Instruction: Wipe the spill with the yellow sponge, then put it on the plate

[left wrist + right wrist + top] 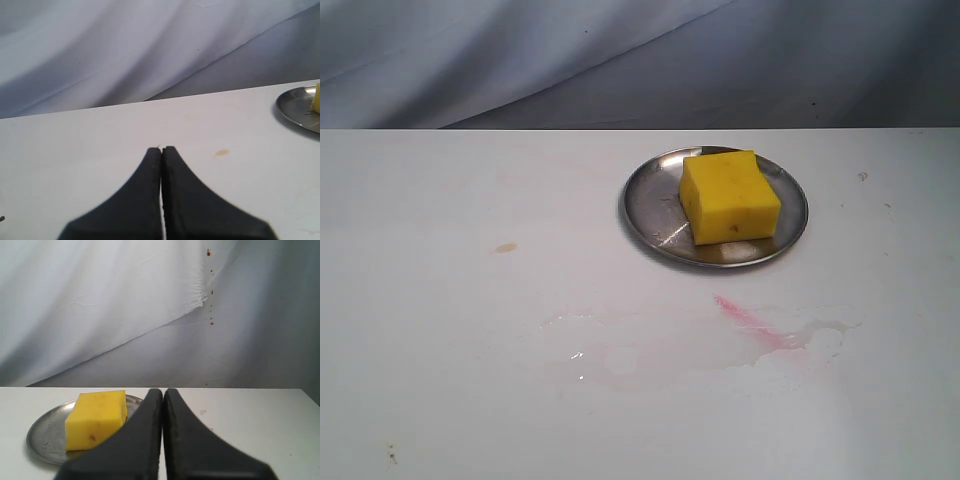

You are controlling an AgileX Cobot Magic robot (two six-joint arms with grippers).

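Both are shut with nothing held, the left hand [161,148] and the right hand [163,390], as nothing seems left to grab. The yellow sponge [729,196] is set on the plate [645,205], where it belongs. Near the plate, the spill [720,345] is smeared thin on the bench [440,350].

yellow sponge [729,196], silver plate [646,205], perhaps pinkish spill [750,320]

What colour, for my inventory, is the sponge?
The sponge is bright yellow, dark-specked; exterior view shows best.
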